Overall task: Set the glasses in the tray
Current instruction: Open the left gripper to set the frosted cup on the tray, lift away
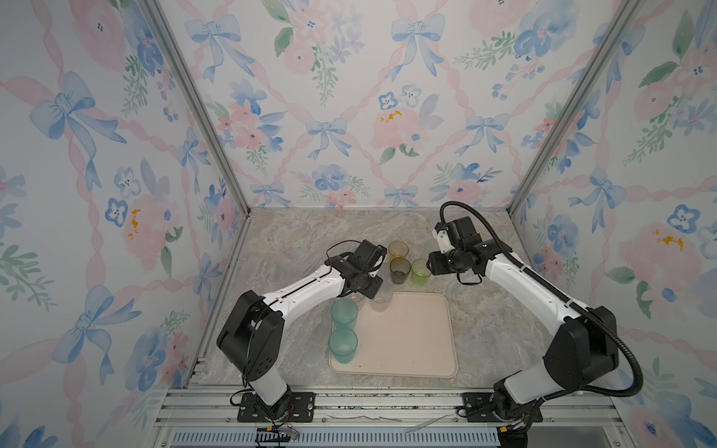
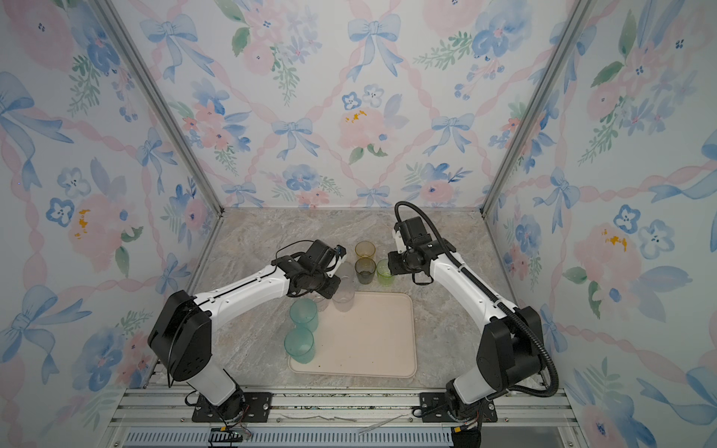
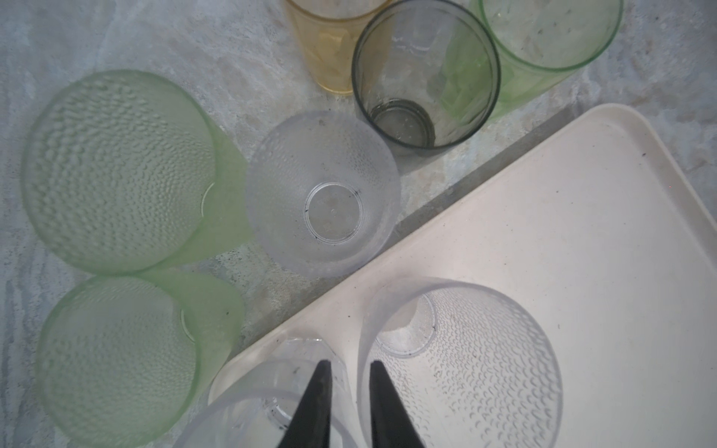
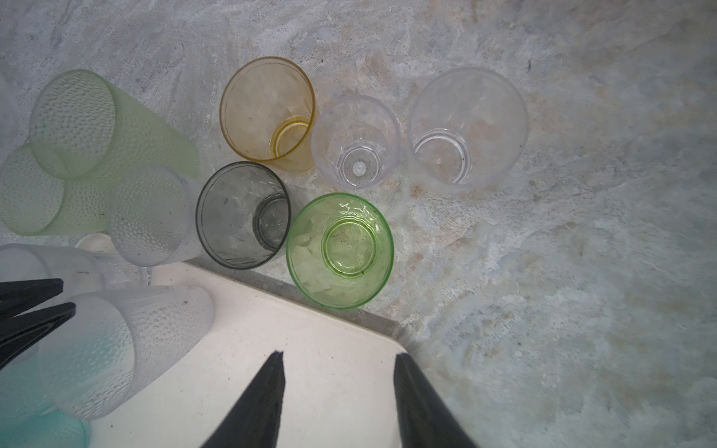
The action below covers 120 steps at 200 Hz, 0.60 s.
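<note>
left gripper (image 3: pixel 350 366): black tapered fingers narrowly parted, astride rim of dimpled clear tumbler (image 3: pixel 485 368), upright in far-left corner of smooth beige tray (image 3: pixel 562 232) | right gripper (image 4: pixel 338 355): wide, empty, near tray's far-right corner | two frosted teal tumblers (image 1: pixel 343 345): tray's left edge | amber tumbler (image 4: pixel 267 104), smoky grey tumbler (image 4: pixel 240 221), bright green tumbler (image 4: pixel 339 252): marble surface (image 4: pixel 582 271), beyond tray's far edge

The left tool (image 3: pixel 350 366) and the right tool (image 4: pixel 338 355) are black. At the right tool's tips lies a plain beige-pink flat rectangular tray (image 4: pixel 329 329). Just ahead of those tips stand a bright green translucent tumbler (image 4: pixel 340 250), a smoky grey translucent tumbler (image 4: pixel 242 215) and an amber translucent tumbler (image 4: pixel 267 108). Ahead of the left tool stand 2 pale green dimpled tumblers (image 3: pixel 116 170) and 1 colourless dimpled tumbler (image 3: pixel 324 194). Back from it, 2 frosted teal tumblers (image 1: pixel 344 312). The desk (image 1: pixel 310 240) is marbled grey and beige.
</note>
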Motion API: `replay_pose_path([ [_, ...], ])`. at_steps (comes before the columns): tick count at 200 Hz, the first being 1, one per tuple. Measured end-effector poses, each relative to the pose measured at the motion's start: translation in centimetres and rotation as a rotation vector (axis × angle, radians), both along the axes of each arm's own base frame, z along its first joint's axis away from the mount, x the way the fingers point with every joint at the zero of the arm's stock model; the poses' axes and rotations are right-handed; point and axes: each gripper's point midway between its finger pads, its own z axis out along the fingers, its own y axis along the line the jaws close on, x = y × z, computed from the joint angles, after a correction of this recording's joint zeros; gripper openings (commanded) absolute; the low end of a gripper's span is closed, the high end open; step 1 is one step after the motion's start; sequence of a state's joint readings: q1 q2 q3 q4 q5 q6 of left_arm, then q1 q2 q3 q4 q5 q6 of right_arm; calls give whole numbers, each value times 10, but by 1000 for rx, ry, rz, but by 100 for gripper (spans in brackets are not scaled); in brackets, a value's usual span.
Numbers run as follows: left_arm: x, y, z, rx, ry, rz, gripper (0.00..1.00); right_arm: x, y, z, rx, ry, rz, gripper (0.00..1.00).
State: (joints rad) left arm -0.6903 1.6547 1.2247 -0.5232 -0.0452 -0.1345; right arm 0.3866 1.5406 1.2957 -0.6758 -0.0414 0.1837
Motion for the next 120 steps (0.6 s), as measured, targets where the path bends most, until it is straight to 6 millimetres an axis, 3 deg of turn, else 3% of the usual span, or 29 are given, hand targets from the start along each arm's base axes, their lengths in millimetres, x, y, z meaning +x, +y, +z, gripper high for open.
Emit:
replay_pose_path([
  [70, 4, -1, 9, -4, -20, 6, 22, 0, 0, 0, 0, -1, 0, 50],
  [120, 25, -10, 60, -85, -130, 19, 17, 3, -4, 1, -1, -7, -14, 47],
])
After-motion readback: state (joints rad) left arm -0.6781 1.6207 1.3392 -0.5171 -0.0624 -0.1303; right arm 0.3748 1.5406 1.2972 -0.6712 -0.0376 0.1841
